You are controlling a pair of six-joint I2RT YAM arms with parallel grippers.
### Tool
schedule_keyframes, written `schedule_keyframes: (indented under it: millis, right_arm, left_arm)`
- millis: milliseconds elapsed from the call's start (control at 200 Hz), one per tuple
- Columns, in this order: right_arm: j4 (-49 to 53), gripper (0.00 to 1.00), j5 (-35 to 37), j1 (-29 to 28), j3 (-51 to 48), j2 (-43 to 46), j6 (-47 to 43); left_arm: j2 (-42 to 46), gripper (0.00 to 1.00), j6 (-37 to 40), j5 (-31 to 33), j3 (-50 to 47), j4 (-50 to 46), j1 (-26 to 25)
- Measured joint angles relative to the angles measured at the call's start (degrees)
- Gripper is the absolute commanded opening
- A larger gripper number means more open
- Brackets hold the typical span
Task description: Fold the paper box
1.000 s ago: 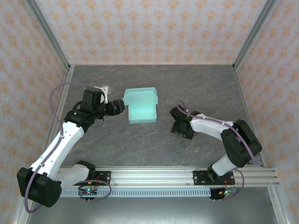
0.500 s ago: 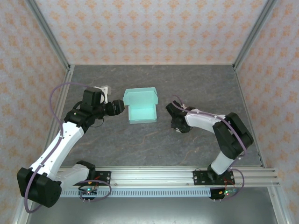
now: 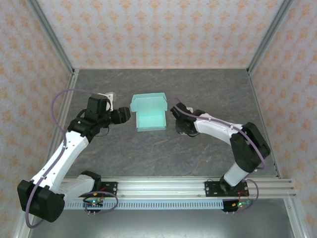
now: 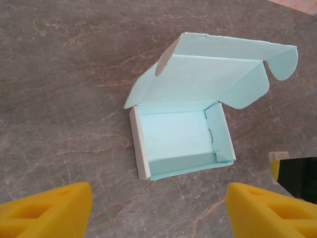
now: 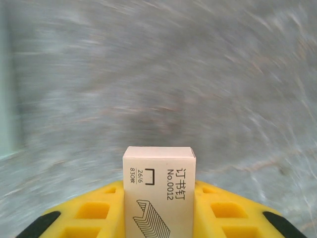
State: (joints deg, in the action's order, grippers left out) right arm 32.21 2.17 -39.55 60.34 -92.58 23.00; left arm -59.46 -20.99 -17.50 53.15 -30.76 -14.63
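Paper box (image 3: pixel 149 113) at frame ctr: tray formed, lid up. Left gripper (image 4: pixel 159 201) wide open, empty. Right gripper (image 3: pixel 176 113) pinches staple box (image 5: pixel 159 183), just R of tray. Risk: staple box clips tray wall, shoving paper box askew.

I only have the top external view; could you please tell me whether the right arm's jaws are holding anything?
Observer: Yes, the right gripper is shut on a small white cardboard staple box printed No.0012.
Operator: Thanks. Are the left jaws touching the pale mint-green paper box?
Observer: No, the left gripper stands open, its yellow jaws short of the box.
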Motion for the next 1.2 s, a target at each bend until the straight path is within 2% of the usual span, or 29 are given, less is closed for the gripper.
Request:
schedule_keyframes:
  millis: [130, 240, 340, 520, 986, 1201]
  right_arm:
    - [0.44, 0.31, -1.46, -4.35, 7.58, -0.55, -7.98]
    - [1.09, 0.31, -2.49, -7.21, 15.87, -5.25, -12.94]
    - [1.42, 0.32, -2.86, -8.37, 21.57, -10.88, -15.69]
    - [3.23, 0.32, -3.02, -8.92, 28.24, -19.71, -18.80]
    - [3.78, 0.32, -3.02, -8.92, 33.53, -27.39, -19.67]
    - [3.37, 0.37, -3.02, -8.92, 34.21, -29.57, -19.21]
  left_arm:
    - [1.05, 0.73, -0.52, 0.68, -0.46, -1.03, 0.74]
    - [2.95, 0.73, -1.31, 1.16, -1.42, -1.29, 3.48]
    - [4.31, 0.73, -1.95, 1.22, -2.25, -1.53, 5.68]
    - [5.11, 0.73, -2.12, 1.20, -2.49, -2.08, 5.92]
    - [6.25, 0.73, -2.08, 1.20, -3.13, -2.91, 5.92]
    - [6.62, 0.72, -2.08, 1.20, -3.21, -2.89, 5.92]
